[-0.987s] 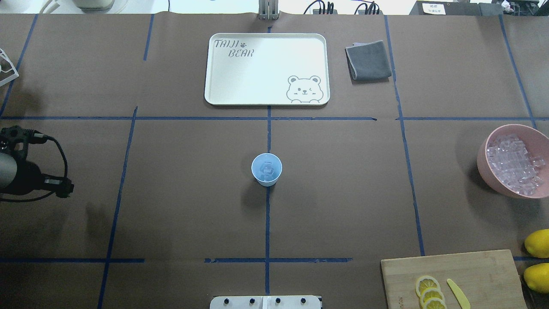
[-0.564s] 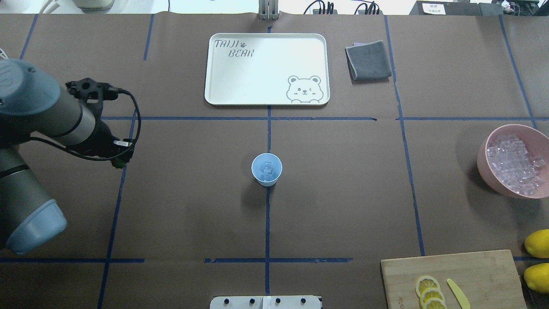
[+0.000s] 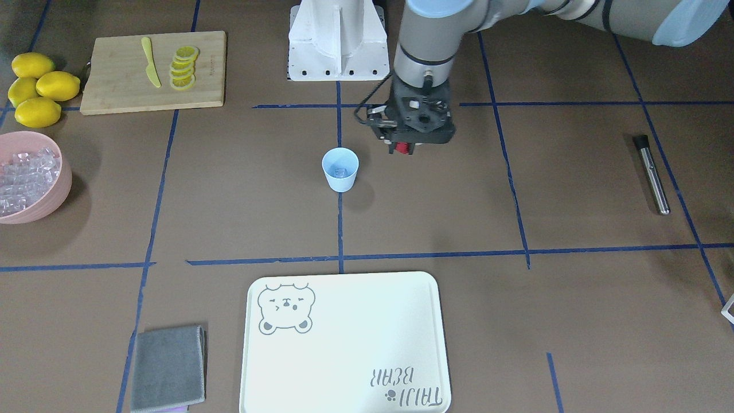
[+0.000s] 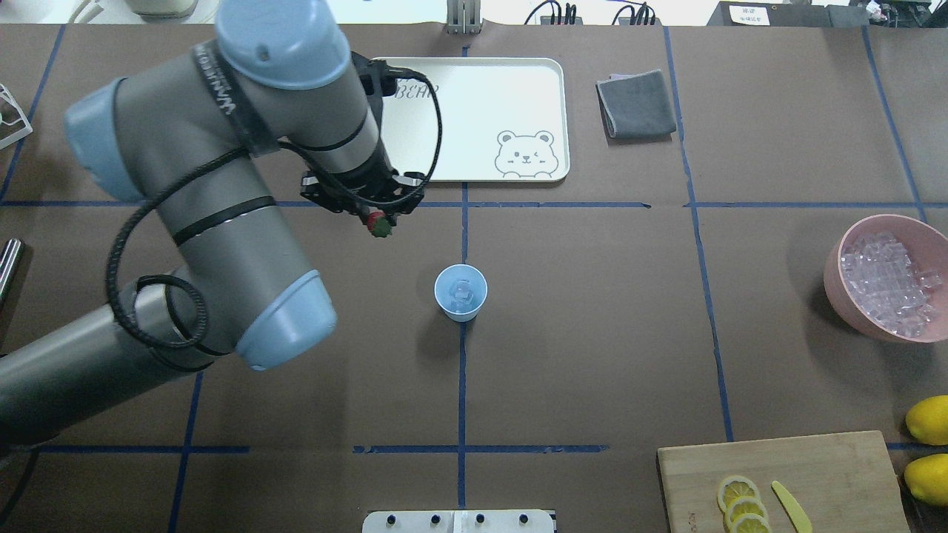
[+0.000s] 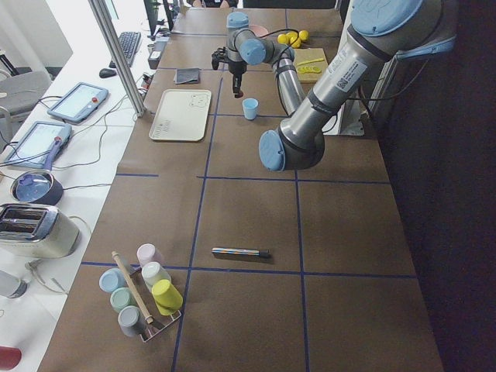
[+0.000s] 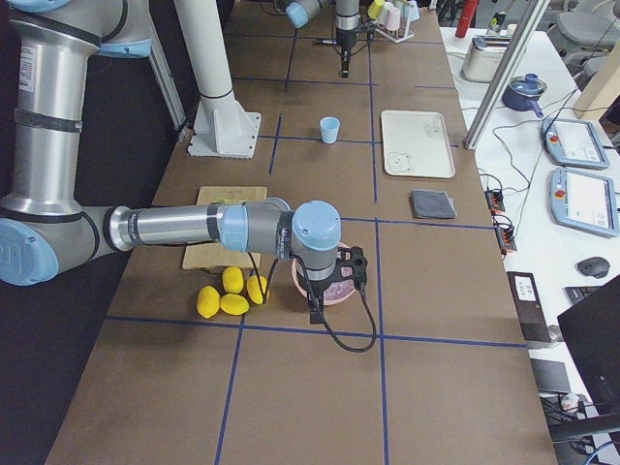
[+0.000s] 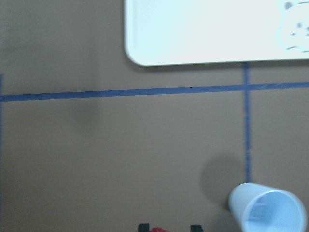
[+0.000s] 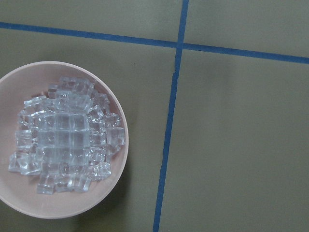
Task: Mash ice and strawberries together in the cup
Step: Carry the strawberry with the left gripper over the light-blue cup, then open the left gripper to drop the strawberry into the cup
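Note:
The pale blue cup (image 4: 460,302) stands upright at the table's middle on a blue tape line, with a few clear ice (image 4: 462,290) cubes inside; it also shows as the cup (image 3: 340,176) and the cup (image 7: 268,210). My left gripper (image 4: 378,222) hangs above the table, behind and to the left of the cup, shut on a red strawberry (image 4: 379,225) with a green top. In the front view the strawberry (image 3: 403,148) peeks out under the gripper. My right gripper (image 6: 334,281) hovers over the pink bowl; I cannot tell whether it is open or shut.
A pink bowl (image 4: 837,285) full of ice sits at the right edge. A white bear tray (image 4: 474,111) and a grey cloth (image 4: 637,104) lie at the back. A cutting board (image 4: 815,474) with lemon slices and whole lemons (image 4: 929,418) sit front right. A metal rod (image 3: 651,172) lies far left.
My left arm has swung in from the table's left edge toward the middle, carrying the strawberry, and now hangs just behind and left of the cup. The cup has not moved.

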